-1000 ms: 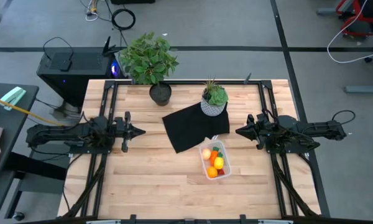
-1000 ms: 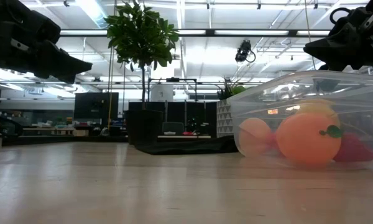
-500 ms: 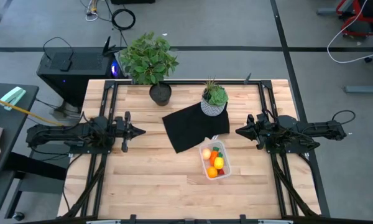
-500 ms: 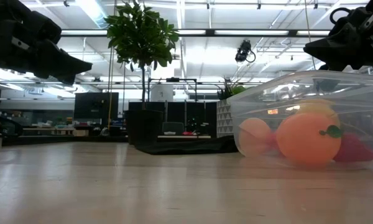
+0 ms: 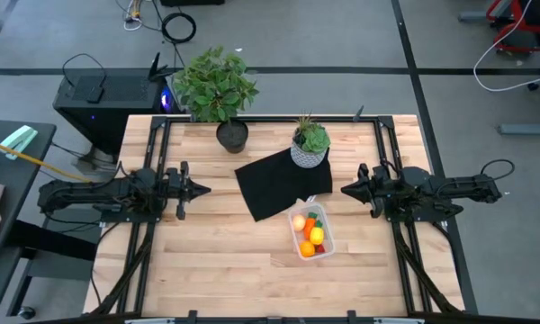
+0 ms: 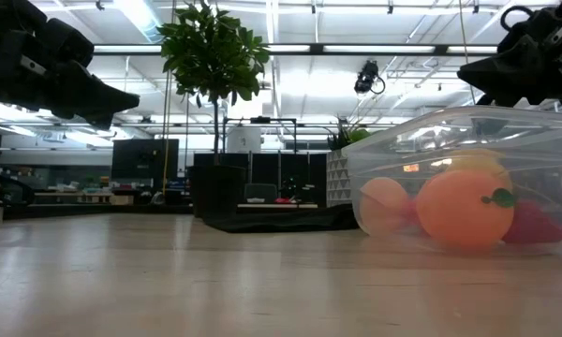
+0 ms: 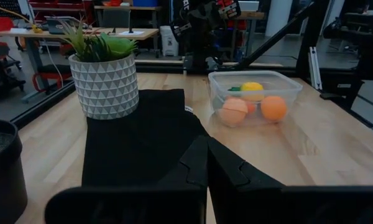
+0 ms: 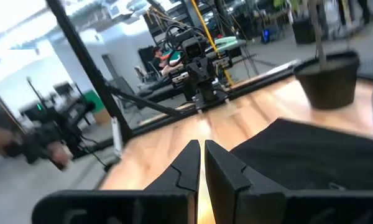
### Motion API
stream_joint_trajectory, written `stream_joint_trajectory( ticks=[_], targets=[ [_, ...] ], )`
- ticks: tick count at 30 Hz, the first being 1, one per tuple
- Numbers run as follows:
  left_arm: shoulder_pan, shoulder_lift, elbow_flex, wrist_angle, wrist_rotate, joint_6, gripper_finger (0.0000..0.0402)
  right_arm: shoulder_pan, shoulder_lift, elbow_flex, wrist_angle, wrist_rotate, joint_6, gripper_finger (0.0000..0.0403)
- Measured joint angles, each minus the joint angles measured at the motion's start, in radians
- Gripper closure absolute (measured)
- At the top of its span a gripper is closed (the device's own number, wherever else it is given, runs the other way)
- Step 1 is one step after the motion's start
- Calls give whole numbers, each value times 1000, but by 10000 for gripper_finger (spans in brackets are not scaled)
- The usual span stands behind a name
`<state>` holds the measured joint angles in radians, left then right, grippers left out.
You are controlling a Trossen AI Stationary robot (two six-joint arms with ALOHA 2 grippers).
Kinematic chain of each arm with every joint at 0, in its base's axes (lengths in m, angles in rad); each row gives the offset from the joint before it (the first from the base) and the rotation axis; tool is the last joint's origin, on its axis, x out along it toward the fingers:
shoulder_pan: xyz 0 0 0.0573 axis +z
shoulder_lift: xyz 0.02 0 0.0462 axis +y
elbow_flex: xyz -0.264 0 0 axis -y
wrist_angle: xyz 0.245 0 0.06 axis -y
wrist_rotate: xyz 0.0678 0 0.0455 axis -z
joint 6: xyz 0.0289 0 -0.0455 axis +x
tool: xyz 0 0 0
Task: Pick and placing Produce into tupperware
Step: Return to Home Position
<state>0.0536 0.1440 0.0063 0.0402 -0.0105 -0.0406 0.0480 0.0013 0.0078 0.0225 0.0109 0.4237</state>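
Observation:
The clear tupperware (image 5: 311,234) stands on the wooden table just off the black mat's near right corner, flat on its bottom. Inside lie the produce: an orange ball (image 6: 465,208), a pinkish ball (image 6: 385,204), a yellow piece (image 7: 252,88), a red piece (image 6: 534,225) and a bit of green. My left gripper (image 5: 207,189) hovers shut over the table's left side, above the surface. My right gripper (image 5: 345,190) hovers shut right of the mat, apart from the container. In both wrist views the fingers (image 7: 206,163) (image 8: 201,163) meet.
A black mat (image 5: 282,184) lies mid-table. A small plant in a white patterned pot (image 5: 310,146) stands on the mat's far right corner; a larger plant in a dark pot (image 5: 230,133) stands near the far edge. Bare wood lies along the near side and between the arms.

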Motion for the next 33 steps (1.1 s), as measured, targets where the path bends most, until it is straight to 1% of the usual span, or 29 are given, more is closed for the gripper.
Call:
stream_joint_trajectory(
  ticks=[4, 7, 10, 14, 20, 24, 27, 33],
  targets=[
    [0, 0, 0, 0, 0, 1, 388, 0, 0, 0, 0, 0, -160, 373],
    [0, 0, 0, 0, 0, 2, 390, 0, 0, 0, 0, 0, -265, 373],
    [0, 0, 0, 0, 0, 3, 397, 0, 0, 0, 0, 0, -340, 373],
    [0, 0, 0, -1, -11, 12, 392, 0, 0, 0, 0, 0, -421, 373],
    [0, 0, 0, -1, -24, 34, 397, 0, 0, 0, 0, 0, -420, 373],
    [0, 0, 0, 0, -29, 24, 390, 0, 0, 0, 0, 0, -420, 373],
    [0, 0, 0, 0, -30, 0, 386, 0, 0, 0, 0, 0, -424, 373],
    [0, 0, 0, 5, -30, -47, 396, 0, 0, 0, 0, 0, -424, 373]
  ],
)
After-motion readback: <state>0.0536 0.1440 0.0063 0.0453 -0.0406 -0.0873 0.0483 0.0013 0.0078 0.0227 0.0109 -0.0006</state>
